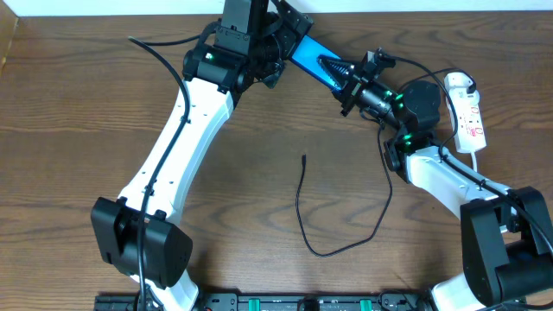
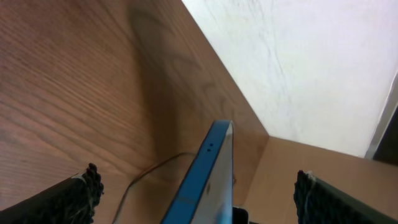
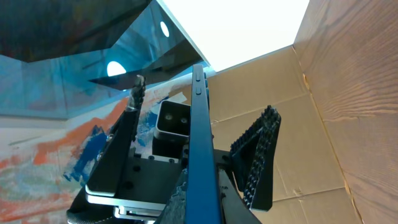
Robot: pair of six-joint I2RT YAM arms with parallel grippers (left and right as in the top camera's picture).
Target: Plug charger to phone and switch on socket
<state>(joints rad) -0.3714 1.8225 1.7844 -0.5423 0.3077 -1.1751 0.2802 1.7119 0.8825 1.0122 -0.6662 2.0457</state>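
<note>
1. The phone (image 1: 309,57) is held above the table (image 1: 69,104), its end clamped by the right gripper (image 1: 339,74).
2. It is judged rigid, light and slick; its side edges should be pinched.
3. The left gripper (image 2: 198,174) is spread wide around the phone, untouching.
4. The charger (image 1: 299,207) lies slack robotward of the phone, and the socket (image 1: 467,111) well to the phone's right.

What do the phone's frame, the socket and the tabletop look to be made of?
Phone: smooth blue frame with a slight sheen, likely metal or painted plastic; its screen looks like glossy glass, mirroring shapes in the left wrist view. Socket: white moulded plastic, faintly shiny. Table: brown wood grain, matt; solid wood or laminate cannot be told.
</note>
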